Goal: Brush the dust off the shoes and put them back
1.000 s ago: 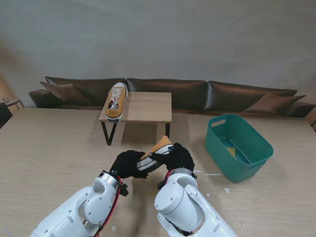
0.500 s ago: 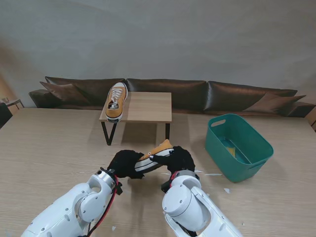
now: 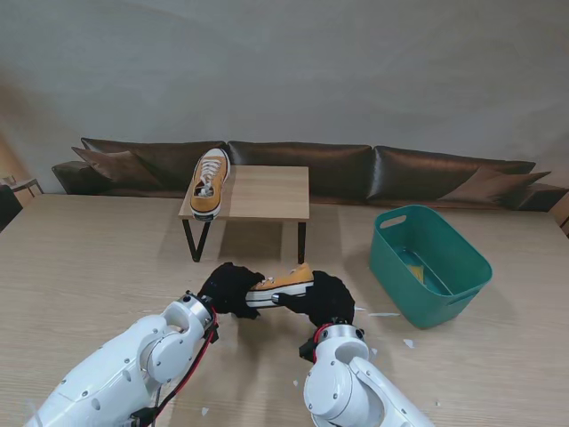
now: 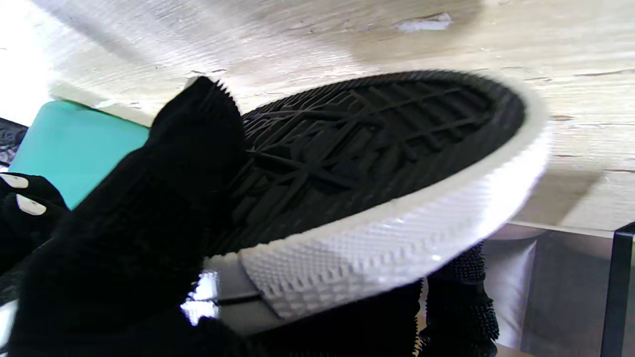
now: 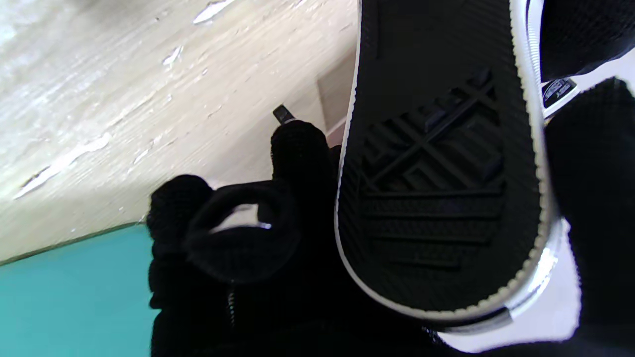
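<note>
Both black-gloved hands hold one yellow shoe (image 3: pixel 283 286) above the table in front of me. My left hand (image 3: pixel 229 288) grips its toe end and my right hand (image 3: pixel 327 297) grips its heel end. The shoe lies nearly level, its white sole rim facing me. In the left wrist view the black tread of the shoe (image 4: pixel 367 148) fills the frame with my left hand (image 4: pixel 149 233) wrapped on it. The right wrist view shows the shoe sole (image 5: pixel 436 188) and my right hand (image 5: pixel 258 248) beside it. A second yellow shoe (image 3: pixel 209 182) rests on the small wooden stand (image 3: pixel 267 193).
A green plastic tub (image 3: pixel 428 264) stands to my right on the table, something yellow inside. White scraps (image 3: pixel 384 314) lie scattered on the tabletop (image 3: pixel 89 267) near the tub and near my arms. A brown sofa (image 3: pixel 400 171) runs behind the table.
The held shoe has gone from tilted to nearly level and moved slightly lower. Both hands stayed on it and my right hand came down slightly.
</note>
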`<state>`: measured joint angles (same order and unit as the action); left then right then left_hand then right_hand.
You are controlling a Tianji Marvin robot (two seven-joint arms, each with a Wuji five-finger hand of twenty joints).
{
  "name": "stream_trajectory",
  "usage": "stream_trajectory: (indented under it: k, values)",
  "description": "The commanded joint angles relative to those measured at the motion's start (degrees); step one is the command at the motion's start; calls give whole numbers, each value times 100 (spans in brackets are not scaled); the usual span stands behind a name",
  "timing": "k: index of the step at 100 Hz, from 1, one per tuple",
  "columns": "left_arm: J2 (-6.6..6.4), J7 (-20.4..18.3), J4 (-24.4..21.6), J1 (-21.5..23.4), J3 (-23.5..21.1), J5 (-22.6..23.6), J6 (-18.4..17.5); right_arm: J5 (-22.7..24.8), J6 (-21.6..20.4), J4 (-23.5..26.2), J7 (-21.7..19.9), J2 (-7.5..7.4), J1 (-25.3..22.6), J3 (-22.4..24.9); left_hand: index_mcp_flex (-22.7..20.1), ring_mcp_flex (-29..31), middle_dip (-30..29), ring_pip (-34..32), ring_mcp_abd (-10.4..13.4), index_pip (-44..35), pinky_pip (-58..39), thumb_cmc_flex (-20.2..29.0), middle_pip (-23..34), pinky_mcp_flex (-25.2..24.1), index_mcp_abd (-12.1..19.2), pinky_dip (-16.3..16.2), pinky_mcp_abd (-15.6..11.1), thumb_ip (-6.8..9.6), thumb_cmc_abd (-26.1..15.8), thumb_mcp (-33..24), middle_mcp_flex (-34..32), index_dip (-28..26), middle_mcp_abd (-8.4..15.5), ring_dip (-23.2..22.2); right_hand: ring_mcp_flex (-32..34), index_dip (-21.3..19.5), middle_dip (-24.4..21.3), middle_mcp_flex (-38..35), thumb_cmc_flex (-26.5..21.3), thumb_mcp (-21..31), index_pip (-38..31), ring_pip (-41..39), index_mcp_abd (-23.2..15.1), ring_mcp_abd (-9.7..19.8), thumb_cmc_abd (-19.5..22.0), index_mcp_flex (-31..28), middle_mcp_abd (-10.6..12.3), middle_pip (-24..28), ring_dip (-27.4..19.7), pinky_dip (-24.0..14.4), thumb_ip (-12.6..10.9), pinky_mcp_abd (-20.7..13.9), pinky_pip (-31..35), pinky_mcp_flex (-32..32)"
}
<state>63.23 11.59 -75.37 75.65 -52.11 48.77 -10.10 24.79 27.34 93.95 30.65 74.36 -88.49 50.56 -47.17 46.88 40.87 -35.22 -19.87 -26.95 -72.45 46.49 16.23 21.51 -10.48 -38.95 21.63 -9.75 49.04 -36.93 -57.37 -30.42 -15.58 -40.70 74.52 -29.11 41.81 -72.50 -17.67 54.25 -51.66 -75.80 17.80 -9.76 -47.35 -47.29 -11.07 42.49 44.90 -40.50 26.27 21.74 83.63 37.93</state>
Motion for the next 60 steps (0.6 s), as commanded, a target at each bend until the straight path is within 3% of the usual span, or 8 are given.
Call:
stream_trajectory:
  k: [1, 5, 13, 25, 36, 60]
  values:
    - [-34, -271, 51, -65, -103, -85, 166, 94, -50, -55, -41, 29, -76, 5, -77, -217, -542, -6, -373, 380, 341, -59, -43, -425, -60, -76, 103, 155, -1007, -1224, 352, 8, -157, 152, 82, -558, 112, -480, -1358, 2042, -1284, -147, -1045, 885, 463, -980, 175, 102, 77, 93, -757, -203, 222, 2279]
    - [-32, -340, 41, -75, -110, -148, 216, 188, -109, -124, 63, 37, -61, -18, -16, -470, -709, 372, -419, 596, 639, -278, -177, -622, -127, -17, 144, 272, -1072, -1242, 484, 129, -200, 381, 83, -568, 127, -480, -1340, 2055, -1279, -141, -1051, 937, 462, -977, 186, 100, 81, 86, -747, -233, 201, 2313]
    - [-55, -636, -110, -33, -165, -233, 387, 364, -204, -257, 263, 55, -9, -66, 418, -1245, -1190, 1309, -520, 1199, 1679, -615, -578, -1228, -241, 333, 171, 269, -1227, -949, 1002, 501, -247, 1004, 90, -595, 160, -479, -1332, 2082, -1275, -135, -1072, 1040, 461, -971, 197, 92, 96, 58, -734, -310, 178, 2384]
    - [-102, -999, -394, 116, -304, -283, 571, 551, -289, -432, 527, 88, 74, -118, 1081, -2069, -1738, 2118, -537, 1878, 3104, -1081, -979, -1703, -418, 702, 109, 253, -1436, -549, 1742, 1015, -346, 1580, 93, -614, 181, -468, -1328, 2082, -1269, -112, -1080, 1098, 490, -957, 218, 83, 100, 3, -725, -396, 211, 2401]
    - [-140, -1211, -642, 308, -477, -285, 671, 695, -294, -552, 684, 106, 140, -152, 1374, -2250, -1906, 2325, -538, 2059, 3676, -1219, -1060, -1713, -485, 696, 136, 260, -1566, -358, 1998, 1225, -382, 1716, 96, -641, 197, -457, -1335, 2066, -1267, -89, -1080, 1133, 520, -923, 226, 77, 100, -31, -723, -436, 214, 2410]
    - [-192, -1339, -1200, 837, -920, -24, 862, 961, -240, -781, 726, 77, 281, -259, 1314, -2216, -1934, 2340, -568, 1988, 4025, -1132, -1022, -1603, -528, 501, 185, 284, -1824, -155, 1965, 1281, -420, 1702, 93, -671, 217, -399, -1326, 2009, -1261, -44, -1077, 1080, 587, -870, 256, 80, 88, -38, -723, -428, 155, 2396]
